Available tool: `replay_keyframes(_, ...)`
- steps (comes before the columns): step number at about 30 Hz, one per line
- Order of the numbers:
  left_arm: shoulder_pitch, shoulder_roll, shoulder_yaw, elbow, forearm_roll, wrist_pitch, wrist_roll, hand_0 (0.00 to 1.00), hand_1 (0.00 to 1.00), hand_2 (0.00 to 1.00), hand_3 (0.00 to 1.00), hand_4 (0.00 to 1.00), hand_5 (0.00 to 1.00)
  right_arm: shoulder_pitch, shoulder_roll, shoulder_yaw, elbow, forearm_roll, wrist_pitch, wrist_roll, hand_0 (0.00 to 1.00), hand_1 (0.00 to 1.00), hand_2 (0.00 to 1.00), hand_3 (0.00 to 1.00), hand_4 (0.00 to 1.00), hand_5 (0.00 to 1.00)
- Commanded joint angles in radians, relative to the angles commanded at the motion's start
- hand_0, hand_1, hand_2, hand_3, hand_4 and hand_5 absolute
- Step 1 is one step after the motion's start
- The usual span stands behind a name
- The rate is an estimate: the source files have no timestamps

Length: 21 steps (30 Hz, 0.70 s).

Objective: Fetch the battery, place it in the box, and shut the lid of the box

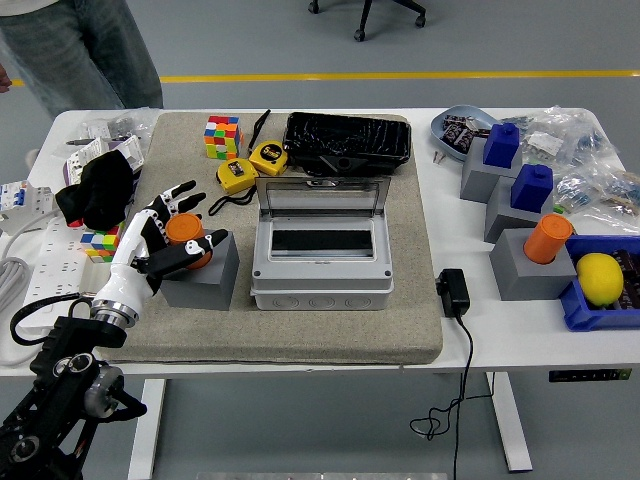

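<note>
An orange cylinder battery [185,231] stands upright in a grey block [200,275] on the left side of the mat. My left hand [174,222] is right at it. Its fingers are spread behind and left of the battery, and the thumb [203,244] lies across the front. I see no firm grasp. The grey box [320,270] sits mid-mat with its clear lid [322,195] standing open. A second orange battery [548,238] stands in a grey block at the right. My right arm is out of view.
Behind the box lie a Rubik's cube [222,136], two yellow tape measures [268,157] and a black tray [348,140]. A black cloth [100,188] and power strips are at the left. Blue-topped blocks [502,143], a black adapter [453,292] and a blue bin holding a lemon [600,278] are at the right. A person's legs [80,50] stand at the far left corner.
</note>
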Motion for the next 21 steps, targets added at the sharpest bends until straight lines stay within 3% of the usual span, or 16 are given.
replay_keyframes(4,-0.001,0.0,0.006,0.001,0.003,0.018,0.0,0.733,0.825,0.734,0.797,0.998,0.002,0.0,0.0,0.002,0.0,0.0,-0.001,0.001,0.998,0.998,0.949,0.901,0.998,0.998)
replay_keyframes(5,-0.001,0.0,0.007,0.001,0.004,0.02,0.0,0.655,0.711,0.587,0.649,0.998,0.002,0.0,0.0,0.001,0.0,0.001,-0.002,0.001,0.998,0.998,0.944,0.896,0.998,0.998)
replay_keyframes(10,-0.002,0.0,0.013,0.002,0.011,0.034,0.001,0.655,0.711,0.587,0.649,0.998,0.002,0.0,0.0,-0.006,0.0,0.008,-0.003,0.004,0.998,0.998,0.944,0.896,0.998,0.998)
replay_keyframes(11,-0.002,0.0,0.015,0.002,0.013,0.037,0.001,0.587,0.594,0.451,0.48,0.998,0.002,0.0,0.0,-0.006,0.0,0.008,-0.004,0.004,0.998,0.998,0.943,0.894,0.998,0.998)
replay_keyframes(16,-0.004,0.002,0.028,0.0,0.035,0.057,0.002,0.587,0.594,0.451,0.48,0.998,0.002,0.001,-0.001,-0.007,0.0,0.011,-0.008,0.008,0.998,0.998,0.943,0.894,0.998,0.998)
replay_keyframes(17,-0.005,0.002,0.031,0.0,0.038,0.062,0.002,0.495,0.494,0.377,0.374,0.998,0.002,0.001,-0.001,-0.008,0.0,0.012,-0.009,0.009,0.998,0.998,0.939,0.892,0.998,0.998)
replay_keyframes(21,-0.007,0.002,0.038,0.003,0.043,0.073,0.0,0.495,0.494,0.377,0.374,0.998,0.002,0.002,-0.002,-0.011,0.0,0.016,-0.011,0.013,0.998,0.998,0.939,0.892,0.998,0.998)
